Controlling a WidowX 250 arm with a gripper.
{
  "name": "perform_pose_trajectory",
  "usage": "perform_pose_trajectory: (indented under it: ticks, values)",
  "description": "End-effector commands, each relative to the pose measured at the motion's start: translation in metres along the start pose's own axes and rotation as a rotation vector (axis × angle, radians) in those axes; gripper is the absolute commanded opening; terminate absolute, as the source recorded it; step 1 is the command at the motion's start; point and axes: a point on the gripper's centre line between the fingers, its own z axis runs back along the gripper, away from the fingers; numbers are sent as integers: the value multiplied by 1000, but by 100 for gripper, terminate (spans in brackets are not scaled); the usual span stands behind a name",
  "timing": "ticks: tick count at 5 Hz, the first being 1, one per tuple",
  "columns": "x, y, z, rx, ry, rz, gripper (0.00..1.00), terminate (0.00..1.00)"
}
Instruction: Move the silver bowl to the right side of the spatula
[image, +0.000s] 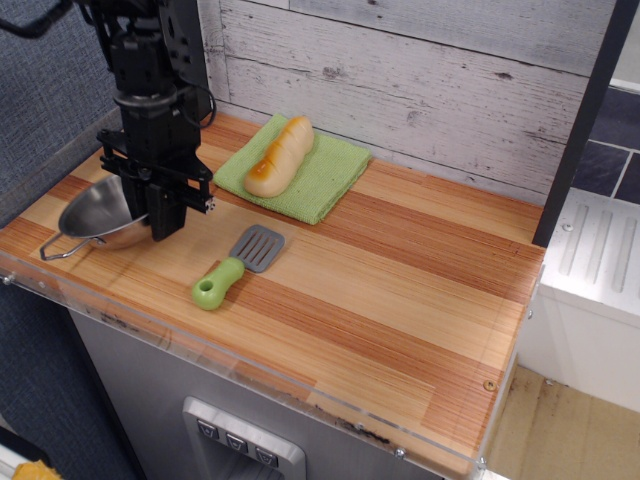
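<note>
Your claw (150, 215) hangs at the right edge of the silver bowl (95, 215), its fingers pointing down and seemingly closed over the bowl's near-right rim; the bowl sits tilted, its right side raised against the claw, which suggests you have hold of it, though the black fingers hide the exact contact and I cannot be sure how tight the grip is. The bowl is at the far left of the worktop (400, 300), close to the front-left corner, with one wire handle sticking out toward the edge. The spatula (238, 264) lies to the bowl's right, well apart, its green handle toward the front and its grey blade toward the back. So the bowl is on the wrong side of the spatula, and the main part of the job is not done: you have yet to carry it across, over or around the spatula, and set it down on the bare wood to the spatula's right. Behind the spatula, a bread roll (279, 155) rests on a green cloth (325, 175), away from that landing area.
</note>
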Motion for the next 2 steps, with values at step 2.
perform_pose_trajectory:
  ticks: [2]
  values:
    - [-7, -43, 72, -34, -111, -39, 0, 0]
